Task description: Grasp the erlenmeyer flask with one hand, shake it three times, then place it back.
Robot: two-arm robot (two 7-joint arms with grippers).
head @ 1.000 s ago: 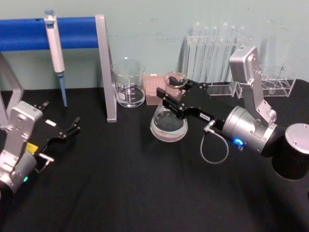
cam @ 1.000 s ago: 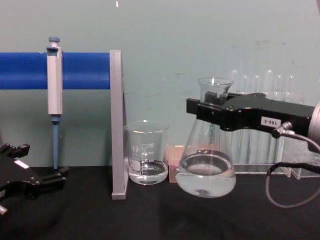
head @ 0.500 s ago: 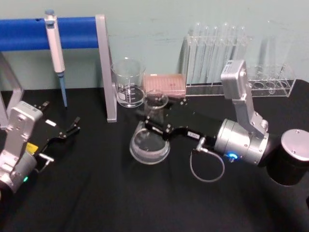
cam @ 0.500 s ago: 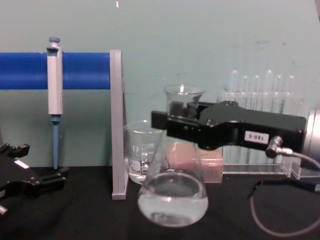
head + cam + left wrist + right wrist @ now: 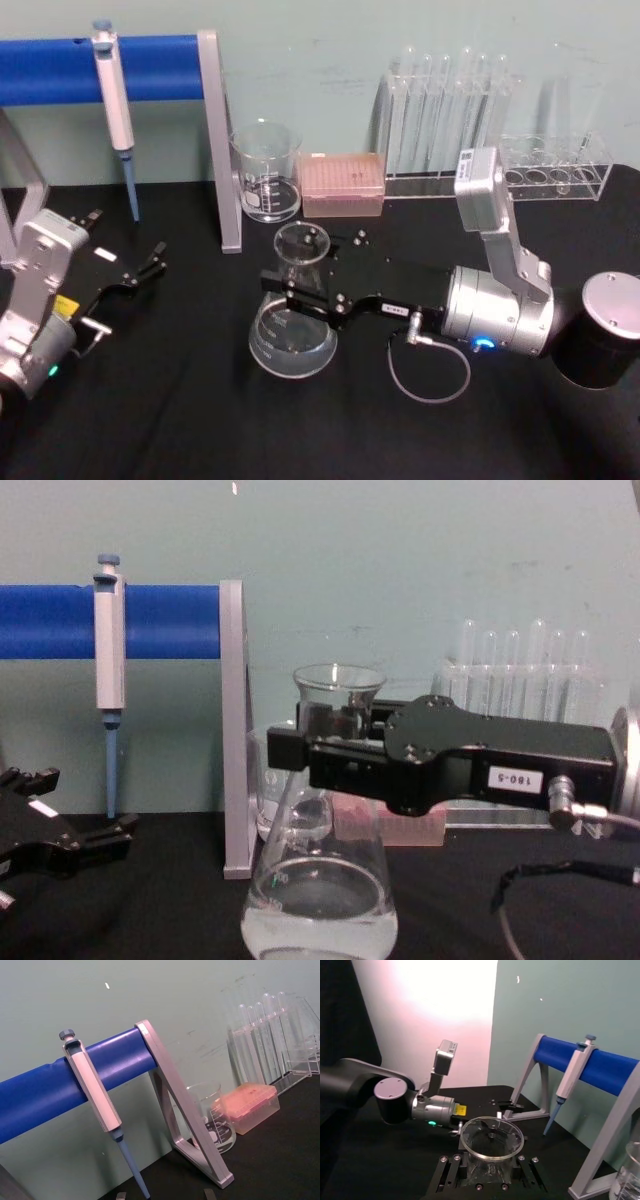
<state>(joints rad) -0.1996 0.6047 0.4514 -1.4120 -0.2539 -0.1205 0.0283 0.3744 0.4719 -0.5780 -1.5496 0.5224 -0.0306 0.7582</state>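
Erlenmeyer flask [image 5: 292,348]: 1, carrying clear liquid, showing at lower centre of frame, in front of the beaker [image 5: 266,170]. Right pincer [image 5: 300,282]: clamping closed around the flask's neck. Left pincer [image 5: 152,262]: idling at left edge, jaws spread, gripping nothing.

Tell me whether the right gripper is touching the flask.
Touching. In the chest view the right gripper has its fingers closed on the neck of the flask, one on each side.

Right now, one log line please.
right gripper: shut on erlenmeyer flask neck | flask: liquid in base | left gripper: open, parked at left
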